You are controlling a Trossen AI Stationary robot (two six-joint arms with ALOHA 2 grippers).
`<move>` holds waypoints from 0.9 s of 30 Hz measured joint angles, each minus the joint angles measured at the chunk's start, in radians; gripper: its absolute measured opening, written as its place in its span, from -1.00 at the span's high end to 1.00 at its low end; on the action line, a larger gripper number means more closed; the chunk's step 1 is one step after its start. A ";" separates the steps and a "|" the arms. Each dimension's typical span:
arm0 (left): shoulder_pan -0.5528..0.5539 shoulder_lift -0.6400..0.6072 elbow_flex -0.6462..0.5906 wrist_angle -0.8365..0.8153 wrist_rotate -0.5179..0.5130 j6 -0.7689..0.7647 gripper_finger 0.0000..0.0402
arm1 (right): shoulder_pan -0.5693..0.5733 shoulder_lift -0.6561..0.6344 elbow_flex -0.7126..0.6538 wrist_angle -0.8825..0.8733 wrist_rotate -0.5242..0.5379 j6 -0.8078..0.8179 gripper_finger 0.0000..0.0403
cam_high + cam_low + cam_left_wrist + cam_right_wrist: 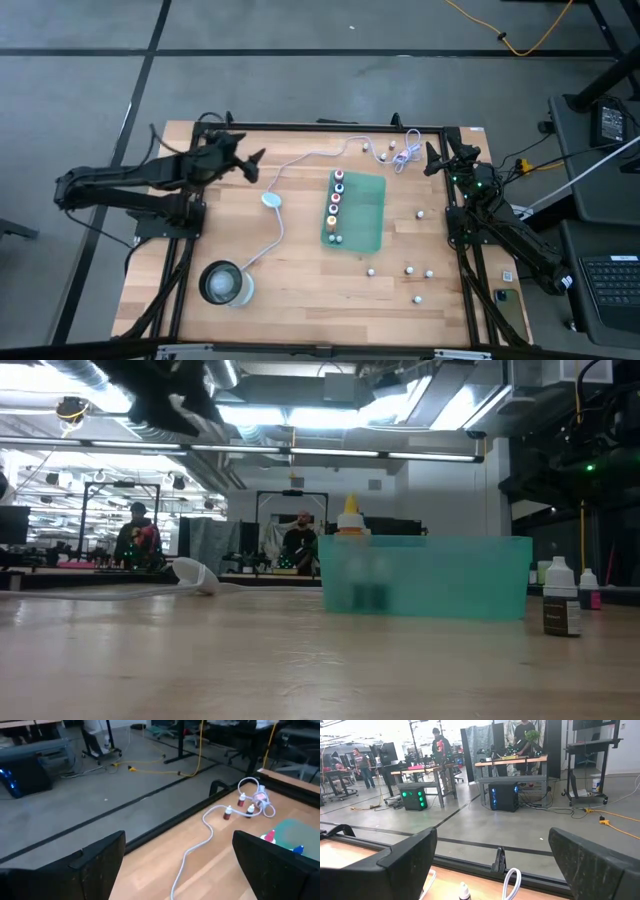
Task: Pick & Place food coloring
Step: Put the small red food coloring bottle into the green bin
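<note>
Your left claw (252, 163) is spread wide and holds nothing; in its wrist view both fingers (95, 865) stand far apart with the white cable and wood between them. It hangs over the far left part of the worktop (300, 290), clear of everything. Your right claw (432, 158) is just as wide open and empty, fingers (405, 865) well apart, sitting at the far right corner of the worktop.

Out from there, the food coloring is scattered. A row of bottles (336, 205) with coloured caps stands along the left side of the green tray (365, 215) in the middle of the worktop. A few more bottles (385, 152) sit at the far edge beside the coiled white cable (300, 160), not far from your right claw. Loose white-capped bottles (408, 270) dot the near right area, apart from the tray. From table height, one dark bottle (560, 597) stands upright right of the tray.

A pale puck (271, 200) lies on the cable, and a glass container (226, 283) sits near left.
</note>
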 joint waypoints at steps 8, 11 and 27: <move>0.000 -0.245 -0.185 0.100 -0.009 0.196 -0.80 | 0.000 0.000 0.000 0.000 0.000 0.000 -0.91; 0.000 -0.336 -0.245 0.111 0.035 0.222 -0.80 | 0.000 0.000 0.000 0.000 0.000 0.000 -0.91; 0.217 -0.670 -0.532 0.276 0.475 0.278 -0.80 | 0.000 0.000 0.000 0.000 0.000 0.000 -0.91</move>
